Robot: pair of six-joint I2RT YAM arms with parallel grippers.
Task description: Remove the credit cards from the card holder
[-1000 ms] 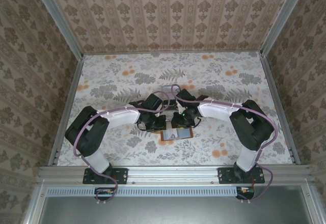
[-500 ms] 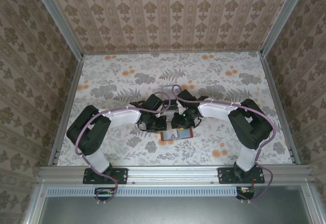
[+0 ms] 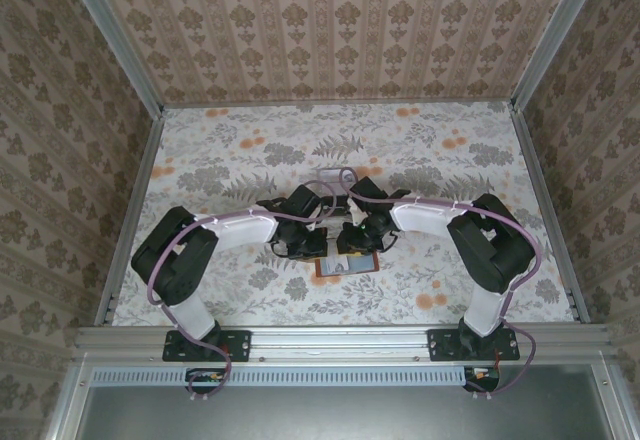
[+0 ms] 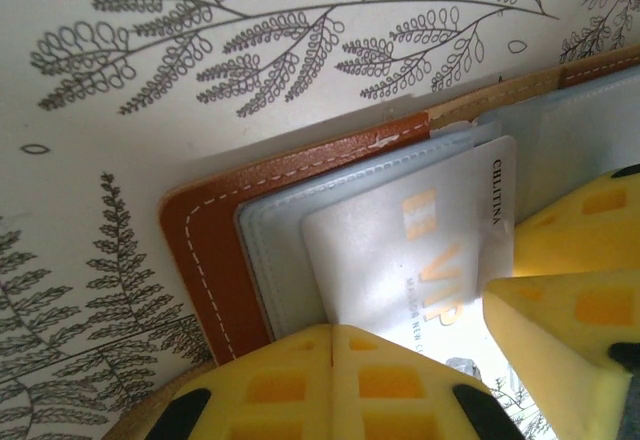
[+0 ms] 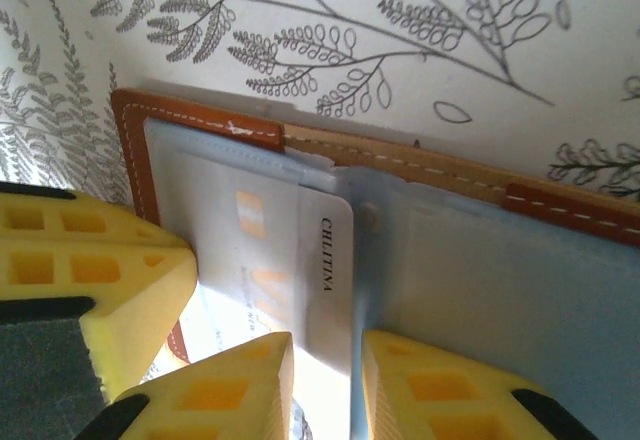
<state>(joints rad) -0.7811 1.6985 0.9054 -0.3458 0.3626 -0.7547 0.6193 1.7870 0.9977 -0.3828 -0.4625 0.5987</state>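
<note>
Card holder [image 3: 348, 266] lying open on the fern-printed table [image 3: 230, 170], just below centre of the overhead view, with both my grippers meeting over it. My left gripper [image 4: 333, 350] enters from the bottom of its own view. Its yellow pads are pressed together with no gap, and its tips sit at the near edge of the grey-blue pocket. A pale credit card [image 5: 290, 250] lettered VIP protrudes from that pocket. My right gripper [image 5: 327, 355] stands narrowly parted, the card's long edge lying between its fingers [image 5: 235, 385]. Whether they pinch it I cannot tell.
</note>
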